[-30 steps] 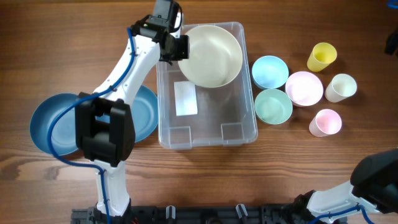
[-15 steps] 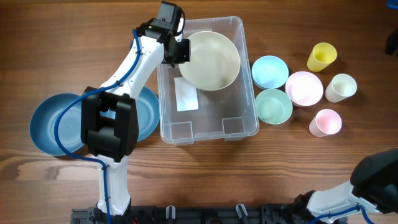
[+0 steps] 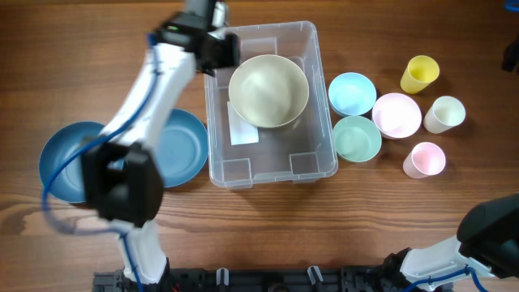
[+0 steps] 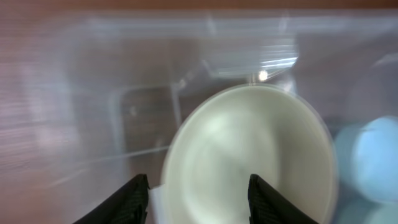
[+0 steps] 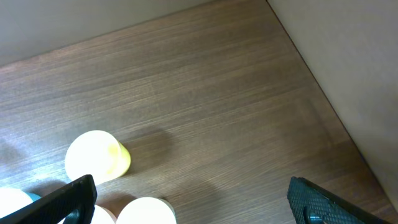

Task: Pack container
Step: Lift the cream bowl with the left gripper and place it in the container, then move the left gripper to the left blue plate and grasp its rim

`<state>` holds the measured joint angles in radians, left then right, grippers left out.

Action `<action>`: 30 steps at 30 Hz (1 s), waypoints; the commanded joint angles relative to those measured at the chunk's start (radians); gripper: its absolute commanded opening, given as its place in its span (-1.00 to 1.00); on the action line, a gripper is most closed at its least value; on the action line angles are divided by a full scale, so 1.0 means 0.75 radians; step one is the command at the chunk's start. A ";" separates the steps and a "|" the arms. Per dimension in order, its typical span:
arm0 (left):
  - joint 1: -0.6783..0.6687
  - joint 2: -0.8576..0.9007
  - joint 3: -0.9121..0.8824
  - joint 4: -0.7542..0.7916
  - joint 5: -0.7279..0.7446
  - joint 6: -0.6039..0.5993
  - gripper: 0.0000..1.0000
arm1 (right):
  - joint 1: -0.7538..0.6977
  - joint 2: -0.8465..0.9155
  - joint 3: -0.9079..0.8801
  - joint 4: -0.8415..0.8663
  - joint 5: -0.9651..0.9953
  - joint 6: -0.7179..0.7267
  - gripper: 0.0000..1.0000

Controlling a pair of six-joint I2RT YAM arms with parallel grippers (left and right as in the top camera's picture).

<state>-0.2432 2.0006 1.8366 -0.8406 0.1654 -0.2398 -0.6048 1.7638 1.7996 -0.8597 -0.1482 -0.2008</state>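
So, container [image 3: 276, 150]: the clear bin sits mid-counter [image 3: 97, 49], with a white label [image 3: 242, 130] on its floor.
Cream bowl [image 3: 268, 90]: inside the bin, mouth up, in the far half, with its edge over the label (whether it sits flat or leans a little, I can't tell).
Left claw [image 3: 212, 45]: above the bin's far-left corner. In the wrist view its fingers [image 4: 137, 199] stand apart with nothing between them, and the bowl lies beyond their tips. The arm is blurred from overhead.
Right claw [image 5: 191, 186]: spread wide and empty, parked off at the right end of the counter with the yellow cup [image 5: 96, 155] in its sight.
Right of the bin: a light-blue bowl [image 3: 352, 93] and a mint bowl [image 3: 357, 138] just beside the bin wall, then a pink bowl [image 3: 396, 114]. Further out are a white cup [image 3: 444, 114] and a pink cup [image 3: 425, 159].
Left of the bin: two blue plates [image 3: 182, 150], side by side, the nearer one just beside the wall.
Step in hand: by my reckoning the cream bowl is placed and released, so one piece is packed and the rest are waiting.
Next move: the left arm needs to lift clear of the rim and fetch another piece, likely a plate from its own side. A plate offers only a thin rim to pinch. The near half of the bin is the free room, and the smaller bowls could nest in the cream one.
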 commanded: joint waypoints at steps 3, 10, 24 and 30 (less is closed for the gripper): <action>0.316 -0.324 0.056 -0.280 -0.051 -0.046 0.07 | 0.002 0.022 -0.012 0.003 0.018 -0.012 0.99; 0.644 -0.318 -0.005 -0.632 -0.094 -0.092 0.34 | 0.002 0.022 -0.012 0.003 0.018 -0.012 0.99; 1.116 -0.317 -0.626 -0.182 -0.078 -0.522 0.18 | 0.002 0.022 -0.012 0.003 0.018 -0.012 0.99; 1.239 -0.319 -0.668 -0.274 -0.078 -0.529 0.17 | 0.002 0.022 -0.012 0.003 0.018 -0.012 1.00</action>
<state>0.6365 1.7580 1.3441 -1.0145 0.1017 -0.6044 -0.6048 1.7638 1.7996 -0.8597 -0.1482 -0.2039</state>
